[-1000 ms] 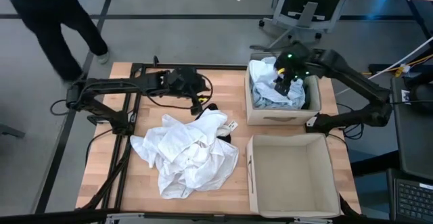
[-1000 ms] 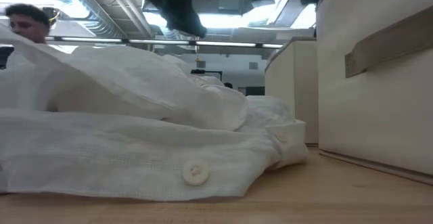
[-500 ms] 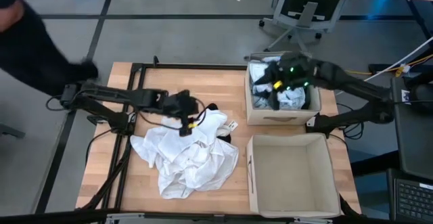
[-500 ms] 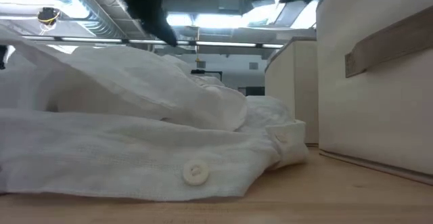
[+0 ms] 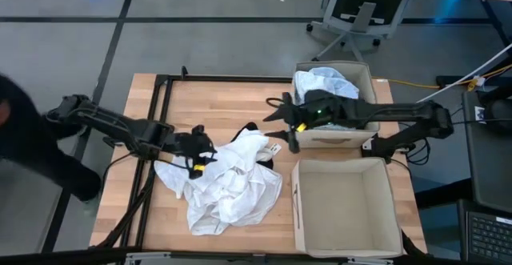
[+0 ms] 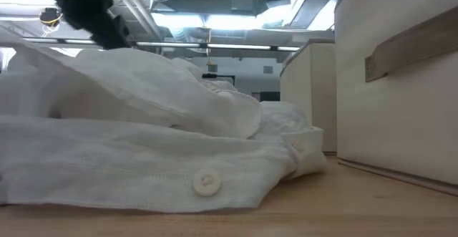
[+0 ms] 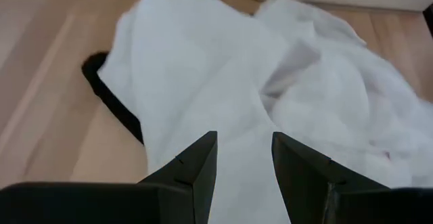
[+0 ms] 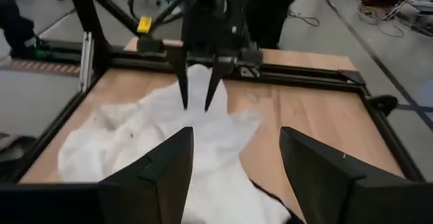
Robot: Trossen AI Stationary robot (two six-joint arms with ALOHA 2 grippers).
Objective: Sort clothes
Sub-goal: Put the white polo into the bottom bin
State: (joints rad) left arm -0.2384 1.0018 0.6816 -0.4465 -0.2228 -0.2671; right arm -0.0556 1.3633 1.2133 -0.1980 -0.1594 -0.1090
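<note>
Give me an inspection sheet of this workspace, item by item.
Surface: wooden table, partly bare.
Job's things: white shirt heaped mid-table over a black garment; pale clothes in the far box.
Clutter: near box empty.
Grippers: left gripper open over the shirt's edge; right gripper open, empty, beside the far box.
Cables: yellow cable on the floor.
Surroundings: office chair; a person at the left.

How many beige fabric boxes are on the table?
2. One box stands at the far right of the table and holds pale clothes. The other box, nearer the front right, looks empty inside. None seems hidden.
</note>
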